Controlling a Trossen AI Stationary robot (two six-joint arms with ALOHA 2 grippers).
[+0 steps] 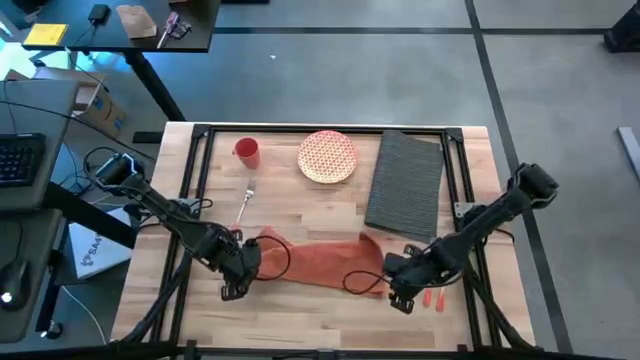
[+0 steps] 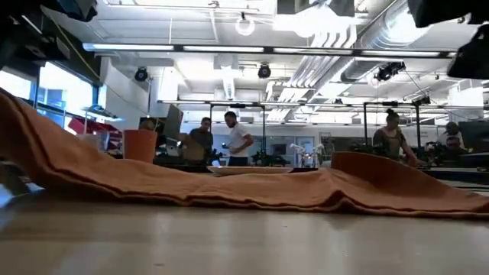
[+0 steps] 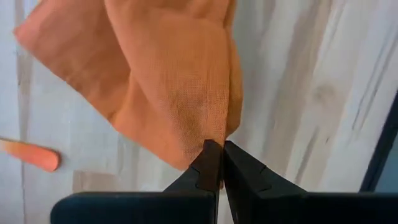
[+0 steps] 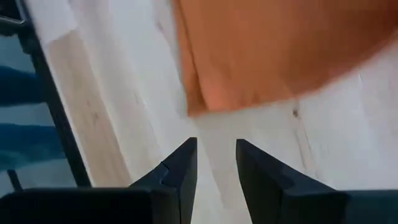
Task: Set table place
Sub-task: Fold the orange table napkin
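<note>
Barely begun: placemat lying askew at the worktop's far right, plate, cup and fork scattered beside it, left tool clenched on the orange napkin's corner, right tool released just off its other end.

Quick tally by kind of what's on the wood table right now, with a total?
Cup: 1
Plate: 1
Fork: 1
Placemat: 1
Napkin: 1
Small orange pieces near the right gripper: 2, kind unclear
Total: 7
</note>
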